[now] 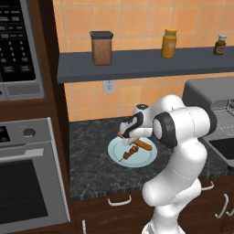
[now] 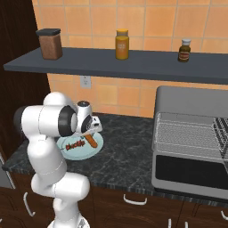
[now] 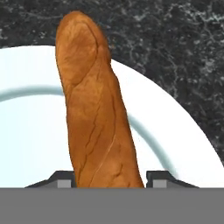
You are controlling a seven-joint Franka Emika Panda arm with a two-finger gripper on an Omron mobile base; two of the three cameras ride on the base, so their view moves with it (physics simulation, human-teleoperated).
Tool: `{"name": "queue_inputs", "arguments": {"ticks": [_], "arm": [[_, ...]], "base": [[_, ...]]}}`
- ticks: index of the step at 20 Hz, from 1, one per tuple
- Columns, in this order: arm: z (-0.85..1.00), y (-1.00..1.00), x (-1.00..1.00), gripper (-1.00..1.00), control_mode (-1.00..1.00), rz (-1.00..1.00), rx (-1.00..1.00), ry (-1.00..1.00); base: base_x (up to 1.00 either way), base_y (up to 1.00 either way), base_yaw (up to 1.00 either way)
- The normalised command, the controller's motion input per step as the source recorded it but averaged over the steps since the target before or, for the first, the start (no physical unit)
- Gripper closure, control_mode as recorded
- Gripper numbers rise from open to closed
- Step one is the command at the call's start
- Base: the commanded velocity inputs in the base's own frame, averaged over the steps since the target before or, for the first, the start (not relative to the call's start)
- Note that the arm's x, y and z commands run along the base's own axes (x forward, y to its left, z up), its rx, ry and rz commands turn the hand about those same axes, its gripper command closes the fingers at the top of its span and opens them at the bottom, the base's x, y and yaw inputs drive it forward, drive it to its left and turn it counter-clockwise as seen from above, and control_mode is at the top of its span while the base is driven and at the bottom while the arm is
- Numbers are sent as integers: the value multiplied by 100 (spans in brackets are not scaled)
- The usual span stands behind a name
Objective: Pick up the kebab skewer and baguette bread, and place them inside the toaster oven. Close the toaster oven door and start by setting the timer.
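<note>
The baguette bread [image 3: 98, 109] lies on a pale plate [image 3: 35, 131] on the dark counter, also seen as an orange-brown stick [image 1: 140, 144] [image 2: 91, 142]. My gripper [image 3: 109, 181] [image 1: 127, 136] [image 2: 91, 132] points down over it, one finger tip on each side of the loaf; whether they press on it is unclear. The kebab skewer [image 1: 129, 153] [image 2: 75, 145] rests on the same plate [image 1: 147, 158] beside the bread. The toaster oven [image 2: 191, 102] [image 1: 205, 89] stands to the right with its wire rack showing and the toaster oven door [image 2: 191, 171] folded down.
A dark shelf [image 2: 133, 67] above the counter carries a brown canister [image 2: 50, 43], a yellow jar [image 2: 122, 43] and a small dark bottle [image 2: 184, 50]. A built-in steel oven [image 1: 27, 183] and a microwave keypad [image 1: 16, 45] fill the wall left of the counter.
</note>
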Motion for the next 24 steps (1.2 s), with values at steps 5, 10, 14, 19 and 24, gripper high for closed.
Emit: {"name": "queue_inputs", "arguments": {"ticks": [5, 10, 14, 19, 24], "arm": [[31, 0, 0, 100, -100, 1, 0, -5], [78, -32, -33, 100, -100, 6, -1, -4], [57, -41, -70, 100, -100, 8, -7, 0], [63, -24, -99, 100, -100, 10, -12, 0], [55, -11, -86, 100, -100, 10, -13, 0]], "base": [[0, 0, 0], [0, 0, 0], [0, 0, 0], [0, 0, 0], [0, 0, 0]]}}
